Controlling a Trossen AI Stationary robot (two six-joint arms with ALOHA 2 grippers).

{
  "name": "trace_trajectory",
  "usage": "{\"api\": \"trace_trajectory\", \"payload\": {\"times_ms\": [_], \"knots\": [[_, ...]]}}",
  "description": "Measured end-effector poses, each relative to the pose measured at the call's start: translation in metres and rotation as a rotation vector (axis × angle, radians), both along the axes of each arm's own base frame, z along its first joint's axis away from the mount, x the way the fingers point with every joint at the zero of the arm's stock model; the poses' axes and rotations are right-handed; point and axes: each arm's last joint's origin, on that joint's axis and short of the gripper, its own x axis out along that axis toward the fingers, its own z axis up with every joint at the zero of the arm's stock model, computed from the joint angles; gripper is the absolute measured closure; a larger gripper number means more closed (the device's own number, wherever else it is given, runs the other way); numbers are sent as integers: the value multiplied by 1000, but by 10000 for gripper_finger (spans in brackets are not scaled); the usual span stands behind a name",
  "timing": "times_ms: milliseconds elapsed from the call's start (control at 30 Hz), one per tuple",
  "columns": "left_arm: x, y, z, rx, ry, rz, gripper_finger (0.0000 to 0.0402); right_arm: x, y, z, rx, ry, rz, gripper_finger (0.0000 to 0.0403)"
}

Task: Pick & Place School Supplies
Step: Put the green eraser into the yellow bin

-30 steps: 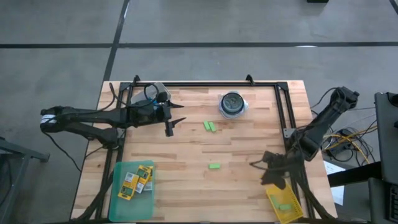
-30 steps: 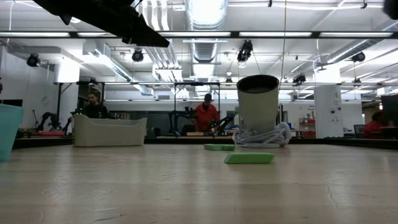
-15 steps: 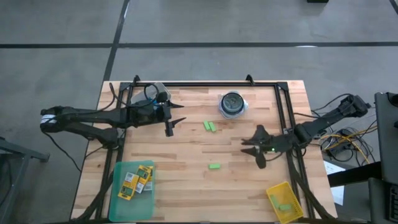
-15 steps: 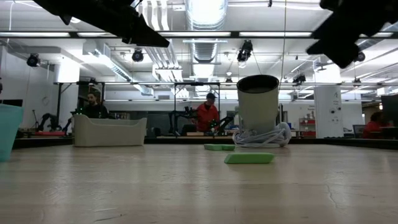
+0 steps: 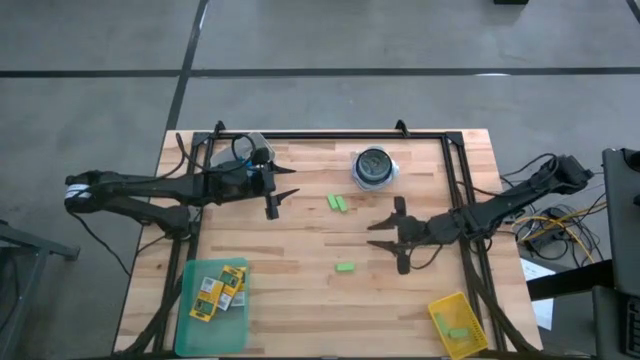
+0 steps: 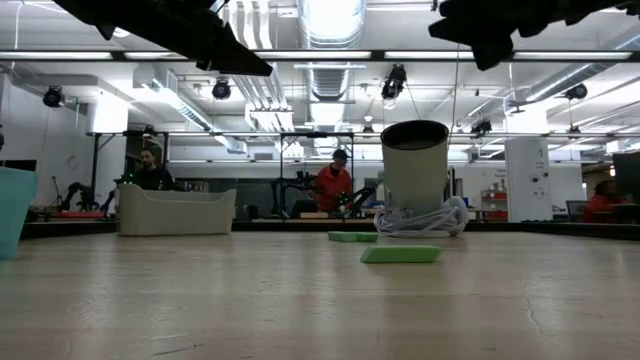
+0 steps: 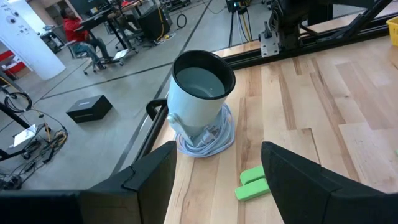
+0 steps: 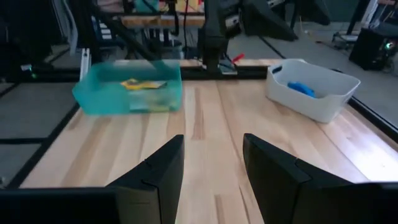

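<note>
Both arms are dark, near-black, built of slim jointed links. The left arm (image 5: 150, 187) reaches over a light-coloured bin with a blue item in it. The right arm (image 5: 500, 207) trails black cables at its base. Fingers (image 8: 152, 180) are matte black, broad, flat-faced and angular.

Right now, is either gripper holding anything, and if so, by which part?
Nothing is held. The right gripper is open and empty above the table's middle, and the left gripper hangs open and empty too.
</note>
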Motion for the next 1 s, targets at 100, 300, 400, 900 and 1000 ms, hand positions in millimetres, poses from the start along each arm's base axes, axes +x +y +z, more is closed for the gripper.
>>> {"api": "trace_trajectory", "payload": {"times_ms": [100, 300, 400, 900, 1000], "knots": [[0, 0, 0, 0, 0, 0, 161, 7, 3, -9, -28, 25, 2, 243], [0, 0, 0, 0, 0, 0, 161, 20, 9, -34, -69, 130, 3, 243], [0, 0, 0, 0, 0, 0, 161, 25, 11, -47, -69, 179, -4, 243], [0, 0, 0, 0, 1, 0, 161, 51, 22, -112, -183, 351, 32, 243], [0, 0, -1, -1, 7, 0, 161, 53, 24, -122, -120, 386, 81, 243]]}}
